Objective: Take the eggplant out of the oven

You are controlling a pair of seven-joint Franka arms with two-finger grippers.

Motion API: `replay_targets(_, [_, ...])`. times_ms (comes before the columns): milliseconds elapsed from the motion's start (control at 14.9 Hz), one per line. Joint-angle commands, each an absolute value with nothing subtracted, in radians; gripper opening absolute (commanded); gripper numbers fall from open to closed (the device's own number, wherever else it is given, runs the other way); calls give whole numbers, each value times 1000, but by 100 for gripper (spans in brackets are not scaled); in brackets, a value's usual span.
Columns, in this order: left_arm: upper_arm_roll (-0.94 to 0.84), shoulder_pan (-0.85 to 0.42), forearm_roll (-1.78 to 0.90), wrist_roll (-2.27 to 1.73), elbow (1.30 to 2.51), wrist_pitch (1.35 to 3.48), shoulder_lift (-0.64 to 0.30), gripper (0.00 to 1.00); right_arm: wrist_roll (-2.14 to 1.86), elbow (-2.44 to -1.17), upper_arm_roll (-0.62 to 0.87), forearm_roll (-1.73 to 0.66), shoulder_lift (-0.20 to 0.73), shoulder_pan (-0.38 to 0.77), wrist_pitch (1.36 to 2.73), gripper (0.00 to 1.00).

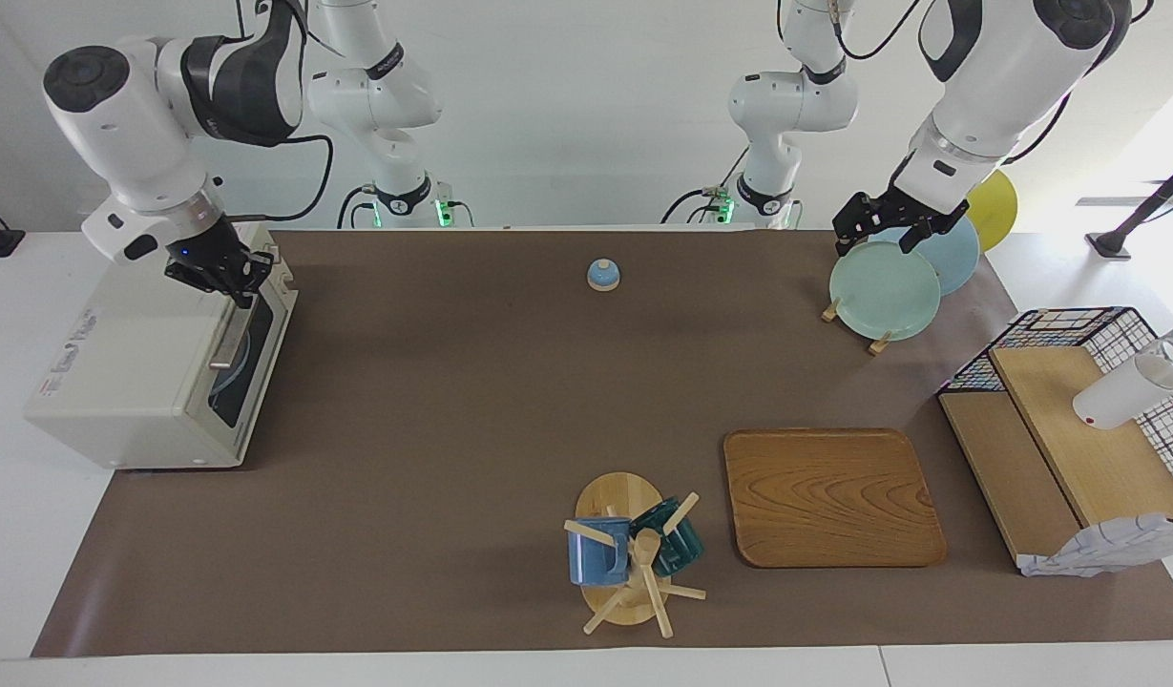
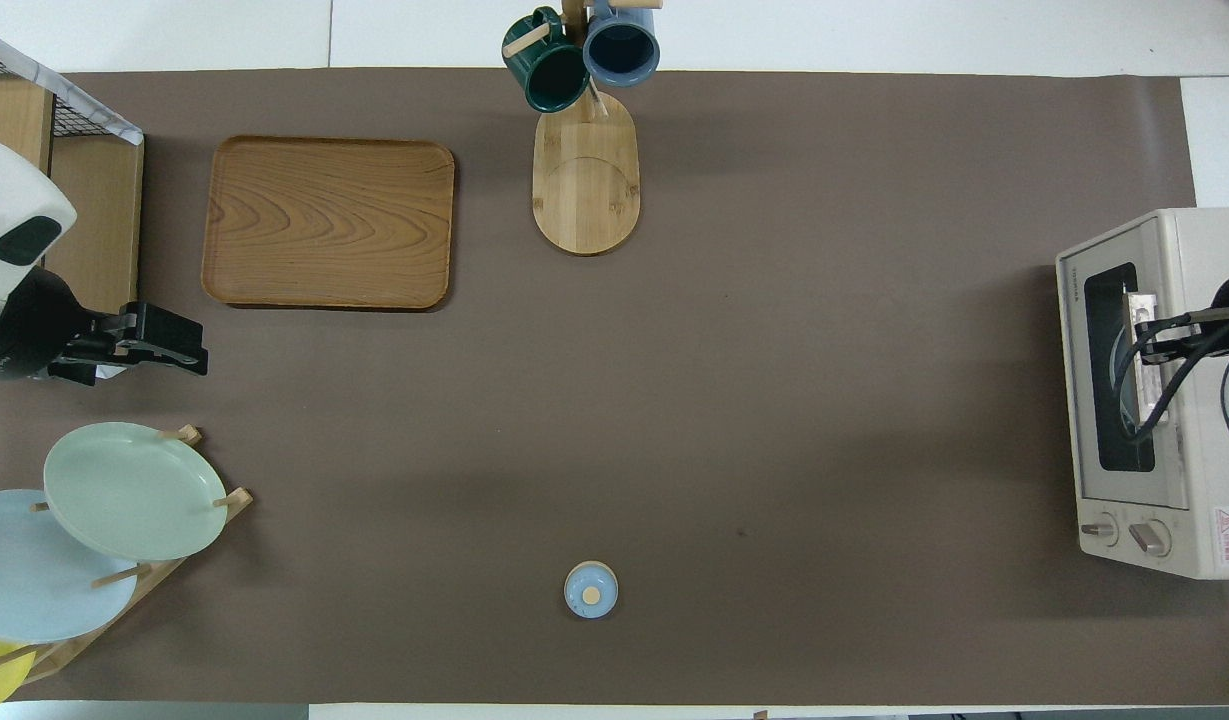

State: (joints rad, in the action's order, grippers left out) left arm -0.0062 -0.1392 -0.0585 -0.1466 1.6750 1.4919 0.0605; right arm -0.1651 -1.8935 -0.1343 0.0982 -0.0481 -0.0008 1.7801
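Note:
The cream-white oven (image 1: 128, 363) stands at the right arm's end of the table with its dark glass door closed. The eggplant is hidden; only a pale round shape shows through the glass. My right gripper (image 1: 240, 286) is at the top of the door, shut on the silver bar handle (image 1: 231, 334). In the overhead view that gripper (image 2: 1152, 338) sits on the handle (image 2: 1146, 385) of the oven (image 2: 1199, 400). My left gripper (image 1: 872, 237) waits open over the plate rack, holding nothing.
A rack of plates (image 1: 884, 289) stands at the left arm's end, with a wire basket and wooden shelves (image 1: 1063, 420) beside it. A wooden tray (image 1: 829, 496), a mug tree (image 1: 629, 553) and a small blue dome (image 1: 603, 275) sit on the brown mat.

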Motion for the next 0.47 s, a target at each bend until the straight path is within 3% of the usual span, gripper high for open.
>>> replay_targets(0, [-14, -130, -41, -138, 1655, 1466, 57, 100, -184, -1959, -129, 138, -61, -20, 1857, 0])
replay_targets(403, [-14, -130, -41, -138, 1655, 1466, 57, 100, -189, -1986, -129, 173, -46, -41, 1884, 0])
